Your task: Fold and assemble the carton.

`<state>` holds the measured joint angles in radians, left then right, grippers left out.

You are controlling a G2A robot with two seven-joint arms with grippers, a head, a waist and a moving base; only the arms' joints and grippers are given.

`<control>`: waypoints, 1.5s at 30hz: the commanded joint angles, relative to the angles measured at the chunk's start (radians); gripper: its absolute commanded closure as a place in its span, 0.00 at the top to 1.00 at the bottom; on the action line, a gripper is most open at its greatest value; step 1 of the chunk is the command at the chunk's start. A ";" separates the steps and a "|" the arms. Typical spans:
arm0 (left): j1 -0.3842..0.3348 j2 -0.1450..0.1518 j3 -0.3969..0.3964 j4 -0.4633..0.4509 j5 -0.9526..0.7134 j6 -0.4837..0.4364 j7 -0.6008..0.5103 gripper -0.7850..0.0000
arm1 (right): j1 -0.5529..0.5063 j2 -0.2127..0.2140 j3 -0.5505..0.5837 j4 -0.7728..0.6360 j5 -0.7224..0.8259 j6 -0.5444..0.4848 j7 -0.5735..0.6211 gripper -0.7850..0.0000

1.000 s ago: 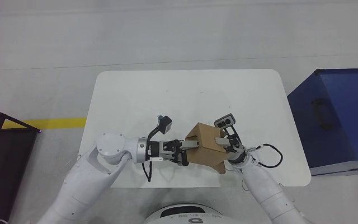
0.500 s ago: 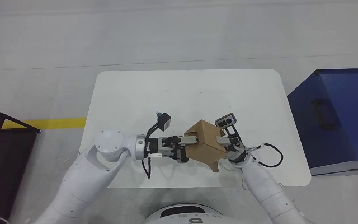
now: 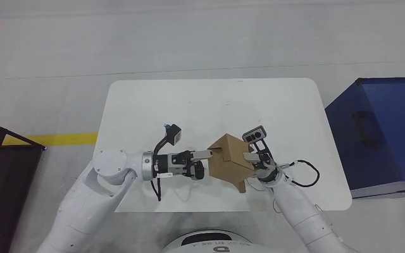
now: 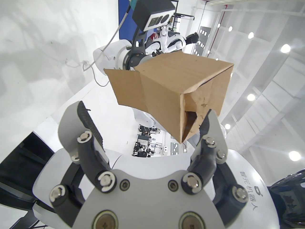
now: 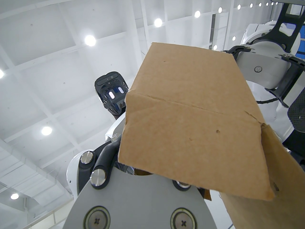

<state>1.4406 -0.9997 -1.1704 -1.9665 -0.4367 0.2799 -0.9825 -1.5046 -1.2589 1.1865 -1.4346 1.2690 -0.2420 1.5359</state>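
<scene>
White table (image 3: 253,107) underneath; the brown carton (image 3: 229,158) is held tilted above the table's near part, between the two arms, one flap sticking out; the right gripper (image 3: 255,166) is clamped on the carton's right side; the left gripper (image 4: 145,108) is spread wide, one finger (image 4: 209,129) just beside a carton corner

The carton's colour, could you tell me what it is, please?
The carton is plain brown, clearest in the right wrist view.
</scene>
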 commanded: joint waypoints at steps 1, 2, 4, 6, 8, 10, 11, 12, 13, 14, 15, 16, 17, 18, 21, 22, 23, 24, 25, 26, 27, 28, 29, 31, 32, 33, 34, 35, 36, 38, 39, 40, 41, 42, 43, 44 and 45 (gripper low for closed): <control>-0.011 -0.001 0.014 0.003 0.016 0.001 -0.003 1.00 | 0.003 -0.001 -0.002 0.004 -0.005 -0.002 0.000 0.00; -0.017 -0.002 0.022 0.006 0.020 0.001 -0.002 1.00 | 0.004 -0.002 -0.002 0.007 -0.014 -0.007 -0.003 0.00; -0.031 -0.004 0.041 0.012 0.026 -0.002 0.001 1.00 | 0.005 -0.003 -0.006 0.008 -0.026 -0.012 -0.009 0.00; -0.046 -0.008 0.061 0.017 0.023 -0.004 0.007 1.00 | 0.004 -0.004 -0.010 0.008 -0.036 -0.015 -0.014 0.00; -0.060 -0.012 0.080 0.023 0.019 -0.005 0.012 1.00 | 0.004 -0.005 -0.011 0.008 -0.050 -0.020 -0.020 0.00; -0.072 -0.014 0.096 0.031 0.021 -0.005 0.014 1.00 | 0.001 -0.005 -0.012 0.006 -0.057 -0.022 -0.022 0.00; -0.077 -0.015 0.102 0.035 0.025 -0.006 0.015 1.00 | -0.001 -0.005 -0.012 0.005 -0.059 -0.023 -0.023 0.00; -0.081 -0.016 0.106 0.039 0.026 -0.007 0.017 1.00 | -0.003 -0.005 -0.010 0.003 -0.060 -0.024 -0.021 0.00; -0.083 -0.016 0.108 0.043 0.026 -0.007 0.017 1.00 | -0.006 -0.005 -0.008 0.002 -0.059 -0.025 -0.020 0.00; -0.085 -0.016 0.107 0.045 0.025 -0.008 0.018 1.00 | -0.009 -0.005 -0.005 0.000 -0.058 -0.024 -0.017 0.00; -0.084 -0.016 0.105 0.046 0.022 -0.009 0.019 1.00 | -0.011 -0.005 -0.002 -0.002 -0.057 -0.026 -0.015 0.00; -0.082 -0.015 0.100 0.046 0.018 -0.010 0.020 1.00 | -0.014 -0.004 0.000 -0.003 -0.057 -0.025 -0.013 0.00; -0.078 -0.014 0.093 0.044 0.013 -0.011 0.022 1.00 | -0.016 -0.004 0.003 -0.004 -0.056 -0.025 -0.012 0.00; -0.073 -0.012 0.085 0.041 0.007 -0.012 0.023 1.00 | -0.018 -0.004 0.005 -0.007 -0.057 -0.025 -0.010 0.00; -0.050 -0.006 0.050 0.028 -0.008 -0.018 0.032 1.00 | -0.025 -0.003 0.014 -0.011 -0.057 -0.024 -0.006 0.00; -0.040 -0.004 0.037 0.023 -0.010 -0.019 0.033 1.00 | -0.027 -0.002 0.017 -0.012 -0.057 -0.024 -0.006 0.00; -0.030 -0.001 0.022 0.017 -0.011 -0.022 0.033 1.00 | -0.029 -0.002 0.021 -0.013 -0.058 -0.024 -0.006 0.00; -0.020 0.002 0.007 0.012 -0.010 -0.023 0.033 1.00 | -0.030 -0.001 0.024 -0.014 -0.059 -0.024 -0.006 0.00; -0.008 0.005 -0.010 0.006 -0.012 -0.026 0.035 1.00 | -0.032 -0.001 0.028 -0.015 -0.062 -0.023 -0.005 0.00; 0.003 0.008 -0.026 0.001 -0.016 -0.029 0.037 1.00 | -0.034 0.000 0.032 -0.015 -0.064 -0.024 -0.006 0.00; 0.014 0.010 -0.042 -0.004 -0.019 -0.032 0.039 1.00 | -0.036 0.001 0.037 -0.016 -0.069 -0.021 -0.008 0.00; 0.025 0.012 -0.058 -0.007 -0.023 -0.036 0.042 1.00 | -0.038 0.002 0.043 -0.016 -0.079 -0.020 -0.012 0.00; 0.035 0.014 -0.071 -0.011 -0.028 -0.040 0.046 1.00 | -0.040 0.004 0.049 -0.017 -0.094 -0.017 -0.019 0.00; 0.054 0.017 -0.093 -0.012 -0.043 -0.049 0.052 1.00 | -0.041 0.006 0.055 -0.018 -0.111 -0.016 -0.026 0.00; 0.061 0.018 -0.102 -0.011 -0.052 -0.055 0.058 1.00 | -0.041 0.006 0.055 -0.018 -0.111 -0.016 -0.026 0.00; 0.069 0.018 -0.111 -0.006 -0.065 -0.063 0.069 1.00 | -0.041 0.006 0.055 -0.018 -0.111 -0.016 -0.026 0.00; 0.075 0.017 -0.119 0.000 -0.081 -0.070 0.081 1.00 | -0.041 0.006 0.055 -0.018 -0.111 -0.016 -0.026 0.00; 0.080 0.017 -0.125 0.008 -0.095 -0.079 0.095 1.00 | -0.041 0.006 0.055 -0.018 -0.111 -0.016 -0.026 0.00; 0.085 0.016 -0.130 0.018 -0.104 -0.087 0.108 1.00 | -0.041 0.006 0.055 -0.018 -0.111 -0.016 -0.026 0.00; 0.090 0.014 -0.137 0.039 -0.119 -0.108 0.139 1.00 | -0.041 0.006 0.055 -0.018 -0.111 -0.016 -0.026 0.00; 0.091 0.013 -0.139 0.048 -0.120 -0.120 0.153 1.00 | -0.037 0.009 0.059 -0.014 -0.171 -0.024 -0.071 0.00; 0.092 0.012 -0.140 0.058 -0.123 -0.134 0.164 1.00 | -0.027 0.015 0.064 -0.018 -0.277 -0.033 -0.122 0.00; 0.094 0.011 -0.140 0.065 -0.129 -0.149 0.177 1.00 | -0.021 0.020 0.069 -0.036 -0.374 -0.025 -0.162 0.00; 0.096 0.009 -0.139 0.072 -0.137 -0.163 0.191 1.00 | -0.017 0.026 0.076 -0.065 -0.442 -0.001 -0.187 0.00; 0.097 0.007 -0.140 0.079 -0.144 -0.175 0.203 1.00 | -0.013 0.033 0.087 -0.096 -0.498 0.035 -0.199 0.00; 0.097 0.006 -0.141 0.086 -0.150 -0.188 0.214 1.00 | -0.006 0.041 0.104 -0.124 -0.568 0.074 -0.208 0.00; 0.098 0.005 -0.146 0.096 -0.156 -0.202 0.228 1.00 | 0.003 0.051 0.123 -0.154 -0.653 0.113 -0.217 0.00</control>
<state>1.5380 -0.9937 -1.3123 -1.8795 -0.5874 0.0914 -0.7684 -1.5098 -1.2172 1.2899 -1.5570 0.7805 -0.1764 1.3251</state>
